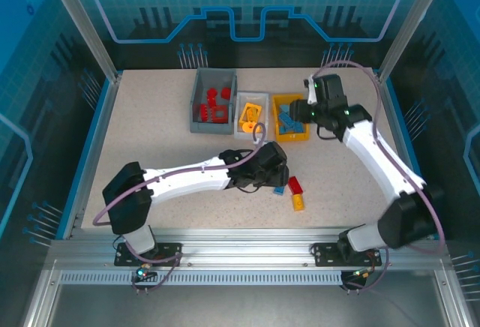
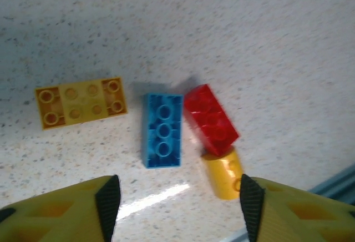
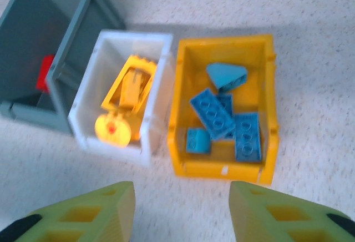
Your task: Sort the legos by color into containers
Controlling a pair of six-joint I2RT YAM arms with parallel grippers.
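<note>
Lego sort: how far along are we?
Done: red bricks sit in the grey bin, yellow pieces in the white bin, blue bricks in the yellow bin.
In hand: nothing; the right gripper is open near the bins, and the left gripper hovers open over the loose pieces.
Left: four on the table: yellow plate, blue brick, red brick, yellow cylinder.

Robotics lab cell: aluminium extrusion frame (image 1: 247, 248), blue printed wall panels (image 1: 247, 12), speckled worktable (image 1: 150, 132), left arm (image 1: 187, 177) and right arm (image 1: 375, 151) bolted to its edge.
</note>
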